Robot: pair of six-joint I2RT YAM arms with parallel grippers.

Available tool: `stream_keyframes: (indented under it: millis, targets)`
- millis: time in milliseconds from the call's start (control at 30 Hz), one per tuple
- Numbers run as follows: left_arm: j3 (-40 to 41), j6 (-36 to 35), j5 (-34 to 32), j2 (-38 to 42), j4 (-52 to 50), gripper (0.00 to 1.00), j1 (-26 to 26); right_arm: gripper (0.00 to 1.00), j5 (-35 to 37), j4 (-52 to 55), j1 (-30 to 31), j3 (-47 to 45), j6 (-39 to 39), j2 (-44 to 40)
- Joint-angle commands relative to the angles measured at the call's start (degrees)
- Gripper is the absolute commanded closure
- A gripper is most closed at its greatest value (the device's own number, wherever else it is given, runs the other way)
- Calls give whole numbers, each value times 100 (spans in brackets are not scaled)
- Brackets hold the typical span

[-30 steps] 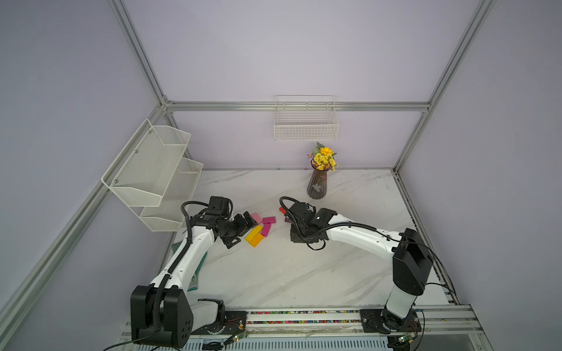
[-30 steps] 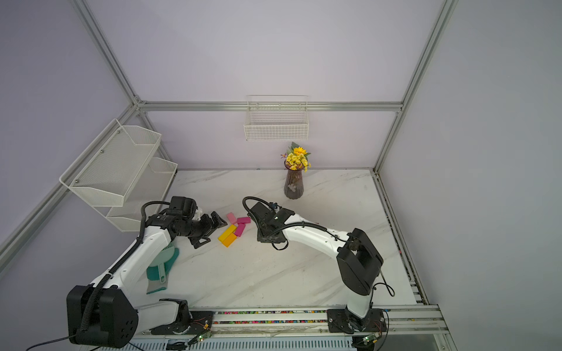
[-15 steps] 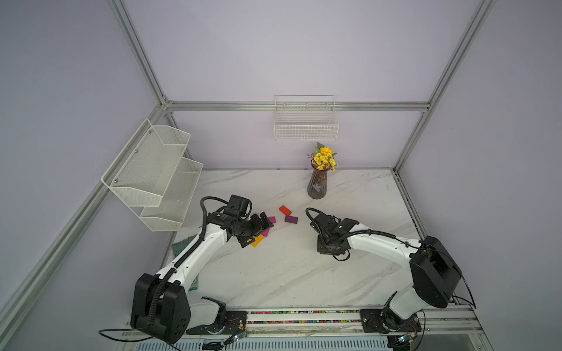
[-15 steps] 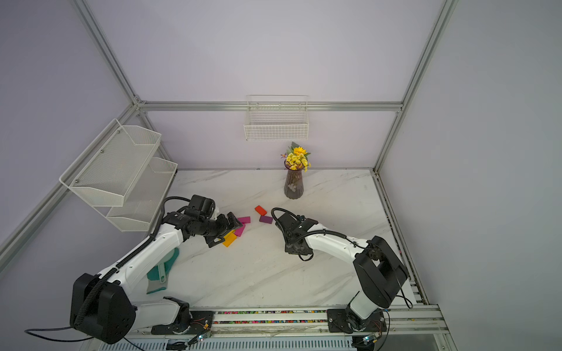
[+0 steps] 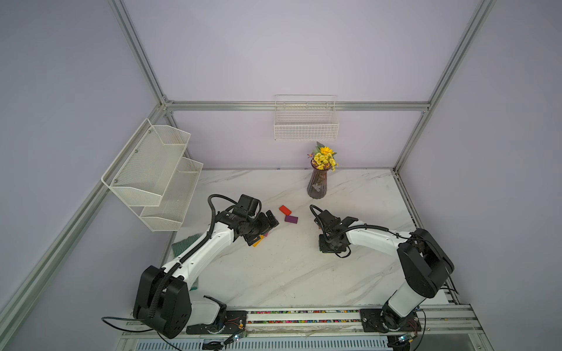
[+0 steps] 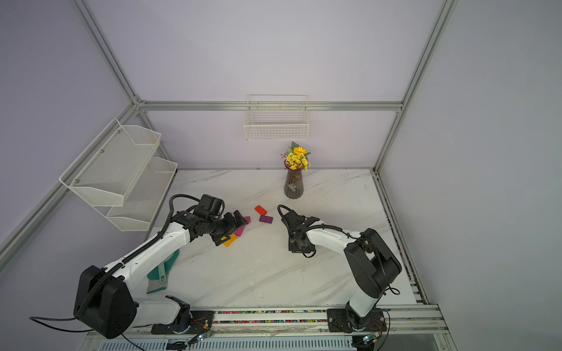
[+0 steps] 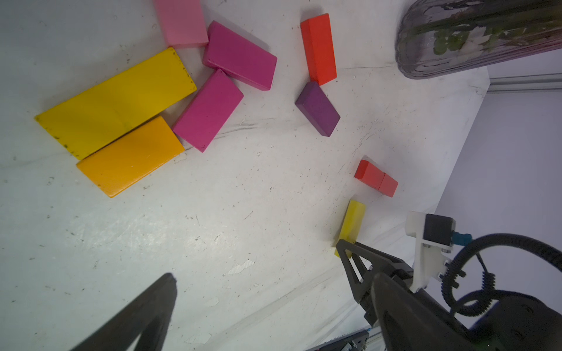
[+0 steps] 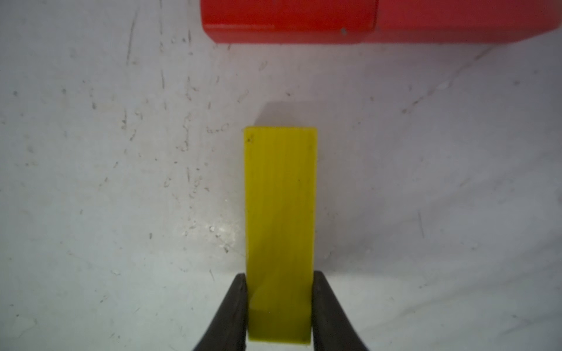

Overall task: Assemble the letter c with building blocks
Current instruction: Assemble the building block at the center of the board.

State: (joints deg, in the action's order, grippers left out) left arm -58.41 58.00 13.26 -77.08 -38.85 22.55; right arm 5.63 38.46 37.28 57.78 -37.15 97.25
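Reaching in from the front rail point(image 5: 304, 317), the white right arm point(image 5: 374, 240) points the right gripper point(image 8: 279, 277) down at the white marble table point(image 5: 289, 273). It is clenched on a long yellow wooden block point(image 8: 279, 197), held flat near two red blocks point(image 7: 377, 179). The left arm point(image 5: 206, 249) stretches forward, and the left gripper point(image 7: 255, 259) is spread wide near a touching cluster: a wide yellow block point(image 7: 115, 100), an orange block point(image 7: 130, 155), two magenta blocks point(image 7: 209, 109) and a pink block point(image 7: 182, 21). Farther on, a red-orange block point(image 7: 319, 48) lies just beside a purple block point(image 7: 317, 108). Beyond, a ribbed glass vase point(image 5: 317, 185) holds yellow flowers point(image 5: 325, 156).

A: What surrounds the white marble-patterned desk point(image 5: 273, 273)?
B: Plain lilac walls point(image 5: 273, 45) with silver aluminium frame rails point(image 5: 228, 105), evenly lit.
A: Anything mounted?
B: A white wire basket point(image 5: 305, 130) on the back wall, a two-tier white mesh shelf point(image 5: 149, 170) on the side wall.
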Motion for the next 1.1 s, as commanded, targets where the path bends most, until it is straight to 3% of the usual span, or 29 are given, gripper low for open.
stream_keyframes:
  millis: [0, 433, 467, 633, 733, 900, 1067]
  targets:
    - [-139, 50, -53, -67, 175, 0, 13, 82, 0, -163, -36, 168, 67, 177]
    - [-355, -60, 150, -332, 255, 0, 13, 79, -2, -154, -106, 378, 6, 510]
    - [-355, -69, 165, -334, 263, 0, 13, 77, -16, -154, -107, 375, -3, 505]
    - [-328, -68, 186, -490, 299, 0, 13, 45, -78, -138, -124, 396, -79, 413]
    - [-361, -87, 245, -523, 308, 0, 13, 32, -167, -120, -150, 454, -185, 110]
    - [-502, -147, 401, -521, 293, 0, 13, 24, -461, -84, -274, 450, -516, -538]
    - [-565, -157, 461, -570, 264, 0, 13, 21, -837, -114, -282, 169, -883, -1062]
